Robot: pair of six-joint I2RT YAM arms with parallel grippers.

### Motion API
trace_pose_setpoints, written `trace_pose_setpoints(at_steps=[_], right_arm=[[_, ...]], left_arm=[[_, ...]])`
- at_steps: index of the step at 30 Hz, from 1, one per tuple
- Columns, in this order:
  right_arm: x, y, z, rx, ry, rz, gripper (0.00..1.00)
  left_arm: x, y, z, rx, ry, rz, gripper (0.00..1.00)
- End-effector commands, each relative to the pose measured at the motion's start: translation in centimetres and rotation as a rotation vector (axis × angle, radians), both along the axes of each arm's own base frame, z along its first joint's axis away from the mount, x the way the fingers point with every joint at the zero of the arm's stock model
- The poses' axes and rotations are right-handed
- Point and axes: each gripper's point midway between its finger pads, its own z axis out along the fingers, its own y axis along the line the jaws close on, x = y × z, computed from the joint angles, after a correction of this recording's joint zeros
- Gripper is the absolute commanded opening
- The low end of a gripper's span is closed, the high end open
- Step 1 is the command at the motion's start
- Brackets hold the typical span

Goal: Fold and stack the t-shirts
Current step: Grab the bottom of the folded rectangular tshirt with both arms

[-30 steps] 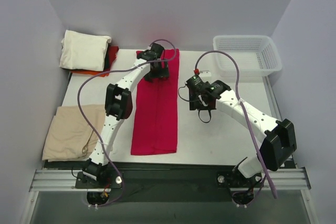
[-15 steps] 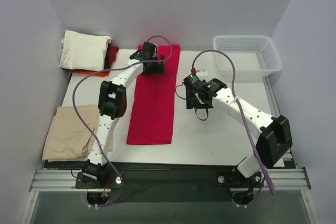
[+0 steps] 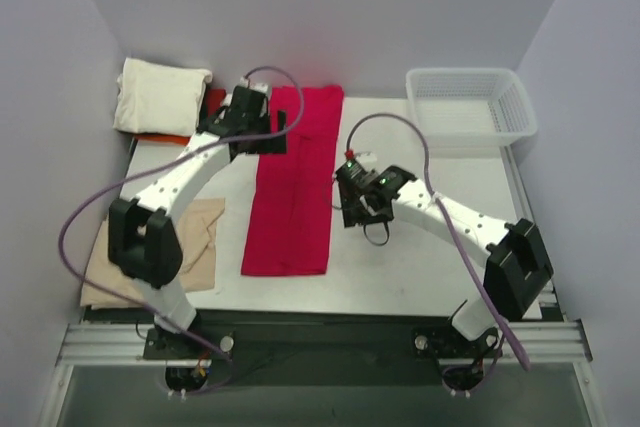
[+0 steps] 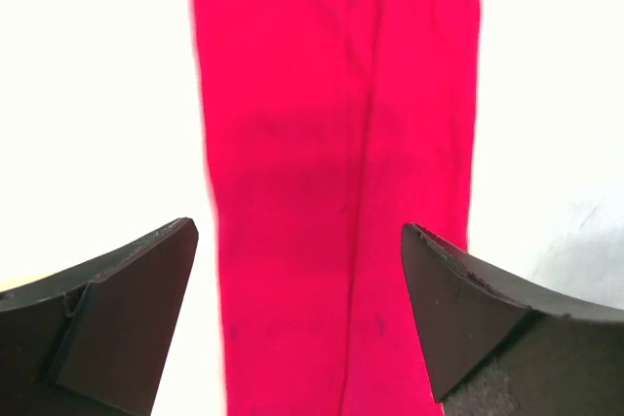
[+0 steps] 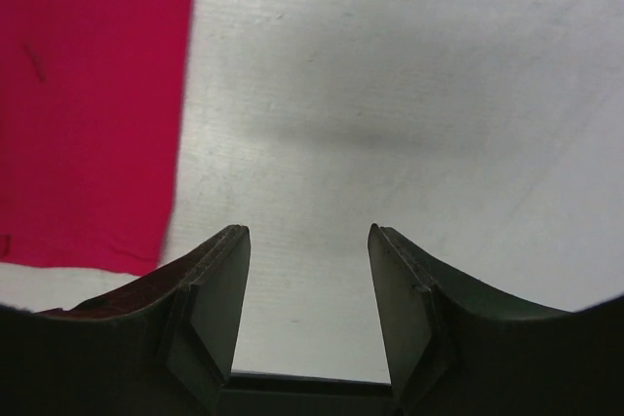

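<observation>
Crimson t-shirt [image 3: 293,182] strip flat, left gripper [image 4: 297,236] swung leftward, spread, empty, right gripper [image 5: 308,231] nearer, parted, empty

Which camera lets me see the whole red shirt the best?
The top camera. It shows the whole red shirt, folded into a long strip on the table. The left wrist camera sees only part of its length, close up and cut off. The right wrist camera catches just one edge and corner.
</observation>
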Motion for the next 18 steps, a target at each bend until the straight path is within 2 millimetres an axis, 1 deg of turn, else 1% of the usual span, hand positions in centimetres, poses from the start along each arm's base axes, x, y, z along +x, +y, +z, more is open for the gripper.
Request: trace_pose_setpoints(at_steps=[1, 2, 3, 4, 5, 6, 7, 8, 9, 10, 11, 13, 14, 15, 16, 17, 18], right_arm=[[-1.7, 2.7, -1.5, 0.041, 0.065, 0.092, 0.52], [-2.1, 3.6, -1.7, 0.058, 0.072, 0.118, 0.53], [-2.5, 3.9, -2.1, 0.068, 0.082, 0.129, 0.55], [-2.7, 5.2, -2.1, 0.126, 0.088, 0.150, 0.58], [-2.9, 5.6, -2.3, 0.146, 0.094, 0.155, 0.61], [-3.0, 5.8, -2.5, 0.162, 0.101, 0.154, 0.62], [-2.9, 6.4, -2.5, 0.189, 0.099, 0.153, 0.62], [-3.1, 6.7, -2.6, 0.207, 0.112, 0.157, 0.62], [-3.3, 7.2, -2.9, 0.226, 0.138, 0.166, 0.62], [-3.3, 7.7, -2.9, 0.246, 0.144, 0.170, 0.62], [-3.6, 8.2, -3.1, 0.266, 0.164, 0.181, 0.62], [-3.7, 8.8, -3.7, 0.276, 0.187, 0.191, 0.62], [-3.7, 9.0, -3.9, 0.283, 0.197, 0.202, 0.61], [-4.0, 9.3, -4.2, 0.288, 0.214, 0.214, 0.61], [-4.1, 9.5, -4.8, 0.284, 0.233, 0.217, 0.61], [-4.1, 9.7, -5.0, 0.285, 0.243, 0.226, 0.58], [-4.4, 9.9, -5.5, 0.284, 0.264, 0.231, 0.57]], left_arm=[[-4.5, 3.5, -2.2, 0.068, 0.087, 0.070, 0.98], [-6.0, 4.1, -2.0, 0.058, 0.091, 0.080, 0.97], [-8.1, 4.7, -4.5, 0.064, 0.151, 0.071, 0.97], [-9.3, 5.2, -5.4, 0.067, 0.169, 0.081, 0.97], [-10.4, 5.4, -4.9, 0.031, 0.162, 0.095, 0.97], [-12.1, 6.0, -6.7, 0.034, 0.205, 0.098, 0.97], [-12.9, 6.2, -6.8, 0.020, 0.212, 0.106, 0.94], [-13.7, 6.1, -6.3, -0.018, 0.208, 0.118, 0.86], [-14.4, 6.5, -6.5, -0.031, 0.220, 0.129, 0.84], [-15.6, 6.8, -7.2, -0.034, 0.247, 0.135, 0.82], [-16.3, 6.7, -6.8, -0.063, 0.248, 0.143, 0.81], [-17.8, 7.3, -7.5, -0.058, 0.289, 0.160, 0.78], [-18.5, 7.4, -7.5, -0.063, 0.300, 0.171, 0.78], [-19.3, 7.7, -7.8, -0.056, 0.331, 0.178, 0.76], [-19.9, 7.9, -8.1, -0.055, 0.350, 0.186, 0.75], [-20.8, 7.8, -8.7, -0.064, 0.381, 0.181, 0.74], [-21.3, 7.9, -9.1, -0.067, 0.392, 0.181, 0.73]])
